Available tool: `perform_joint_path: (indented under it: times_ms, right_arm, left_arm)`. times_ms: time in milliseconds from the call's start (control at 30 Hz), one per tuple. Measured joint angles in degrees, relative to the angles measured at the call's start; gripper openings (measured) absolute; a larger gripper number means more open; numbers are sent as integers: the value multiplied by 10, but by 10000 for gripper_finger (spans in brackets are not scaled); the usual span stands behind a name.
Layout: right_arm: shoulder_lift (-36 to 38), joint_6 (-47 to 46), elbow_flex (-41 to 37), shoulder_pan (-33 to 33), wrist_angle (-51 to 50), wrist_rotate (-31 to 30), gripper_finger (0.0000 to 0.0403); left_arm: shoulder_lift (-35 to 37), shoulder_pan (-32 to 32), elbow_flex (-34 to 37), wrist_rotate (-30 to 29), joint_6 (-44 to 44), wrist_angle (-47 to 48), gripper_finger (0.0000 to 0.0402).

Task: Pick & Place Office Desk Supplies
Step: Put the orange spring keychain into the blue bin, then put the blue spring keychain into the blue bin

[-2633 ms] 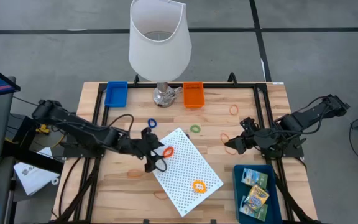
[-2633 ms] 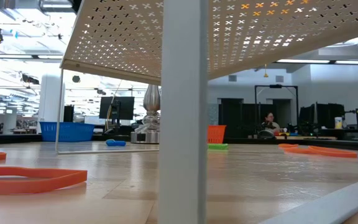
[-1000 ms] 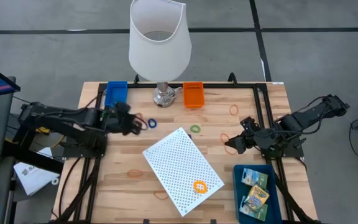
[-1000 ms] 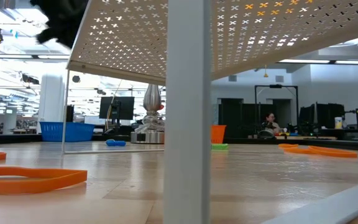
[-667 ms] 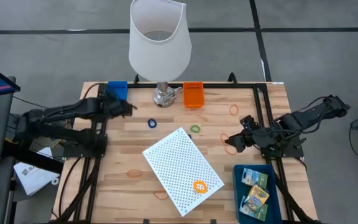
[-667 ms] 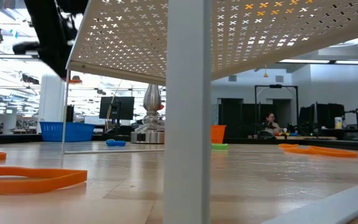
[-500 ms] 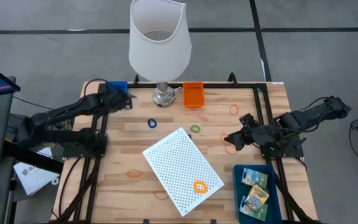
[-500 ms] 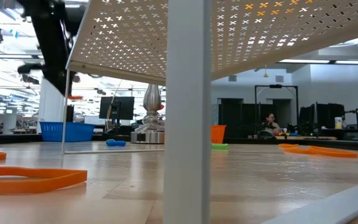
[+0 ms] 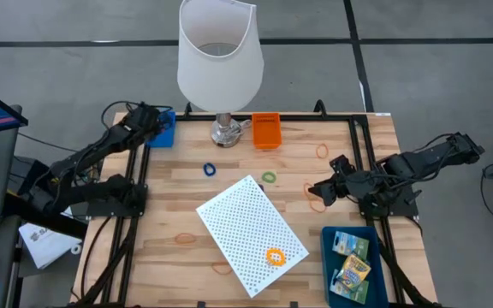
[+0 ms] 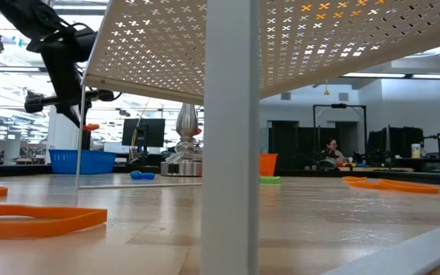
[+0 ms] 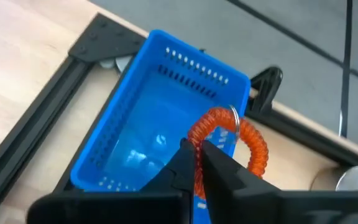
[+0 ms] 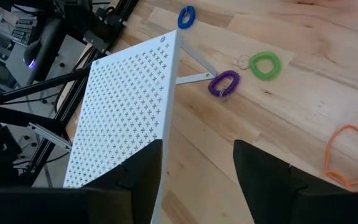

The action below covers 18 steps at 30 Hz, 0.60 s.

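Orange coil ring (image 11: 229, 140) half behind left gripper (image 11: 196, 155)

both arms are matte black, built of slim jointed segments with rounded housings at the joints, and loose black cables loop along them. both grippers have broad, flat, dark fingers.

no legible text, label, brand, number or sign found in any view. the three printed boxes (image 9: 350, 258) in the blue tray (image 9: 326, 257) carry colourful print, but no wording on them can be made out.
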State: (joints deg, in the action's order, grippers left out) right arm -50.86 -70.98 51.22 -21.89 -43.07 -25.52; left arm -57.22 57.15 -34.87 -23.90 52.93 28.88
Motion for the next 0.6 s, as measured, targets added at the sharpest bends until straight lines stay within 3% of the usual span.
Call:
perform_joint_path:
  times_ms: [300,600]
  right_arm:
    - [0,-1,0,8,-2,0,194]
    - [0,-1,0,14,-2,0,194]
  left_arm:
    - [0,31,0,4,0,-16,19]
    - [1,30,0,4,0,-75,118]
